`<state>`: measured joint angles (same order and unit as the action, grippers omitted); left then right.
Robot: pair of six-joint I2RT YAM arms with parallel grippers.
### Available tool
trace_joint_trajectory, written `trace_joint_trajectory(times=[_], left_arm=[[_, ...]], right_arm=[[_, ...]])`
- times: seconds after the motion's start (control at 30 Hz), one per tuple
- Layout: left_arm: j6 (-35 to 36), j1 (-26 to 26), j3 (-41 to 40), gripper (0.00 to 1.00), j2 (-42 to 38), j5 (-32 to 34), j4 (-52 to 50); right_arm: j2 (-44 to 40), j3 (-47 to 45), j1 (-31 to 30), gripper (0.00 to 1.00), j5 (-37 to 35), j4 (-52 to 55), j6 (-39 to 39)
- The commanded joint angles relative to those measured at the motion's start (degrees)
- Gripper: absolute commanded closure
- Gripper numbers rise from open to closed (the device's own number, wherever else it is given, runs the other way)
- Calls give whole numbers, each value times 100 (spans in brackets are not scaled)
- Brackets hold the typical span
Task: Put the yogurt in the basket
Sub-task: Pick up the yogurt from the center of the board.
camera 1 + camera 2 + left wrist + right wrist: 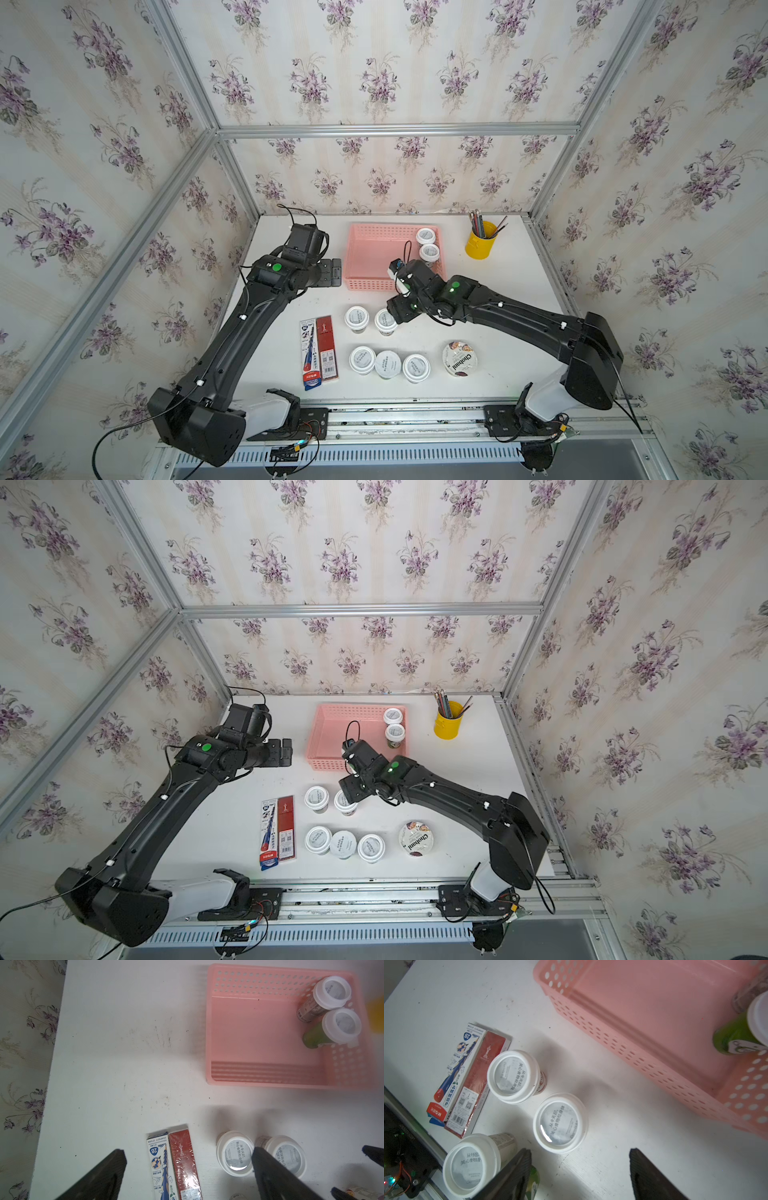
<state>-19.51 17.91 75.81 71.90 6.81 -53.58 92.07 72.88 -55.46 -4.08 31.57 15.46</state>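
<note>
The pink basket (370,253) (332,729) stands at the back of the table, with two white-lidded yogurt cups (426,235) (429,252) in its right end. Several more small cups stand on the table in front of it, among them a pair (356,318) (385,321). The flat Chobani cup (460,359) sits to the right. My right gripper (580,1153) is open and empty, just short of one cup (560,1123) of that pair. My left gripper (332,272) (188,1154) hangs open and empty left of the basket.
A yellow pencil cup (481,240) stands right of the basket. Two pencil boxes (319,351) lie side by side left of the cups. Aluminium frame posts and wallpapered walls close in the table on three sides.
</note>
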Motion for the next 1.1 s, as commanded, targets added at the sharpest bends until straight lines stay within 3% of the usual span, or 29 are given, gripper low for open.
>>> trace_joint_trajectory(times=[0.0, 0.43, 0.77, 1.07], left_arm=[[-2, -20, -71, 1, -33, 154, -142], [26, -24, -220, 1, -103, 268, -104], [26, -49, -289, 1, -86, 233, -45], [31, -77, -292, 1, -93, 185, -24]], right_arm=[[271, 139, -226, 17, -212, -28, 36], [866, 263, -420, 13, -109, -169, -52], [1242, 424, -422, 25, -292, -68, -106], [1287, 457, -424, 29, -713, 162, -105]])
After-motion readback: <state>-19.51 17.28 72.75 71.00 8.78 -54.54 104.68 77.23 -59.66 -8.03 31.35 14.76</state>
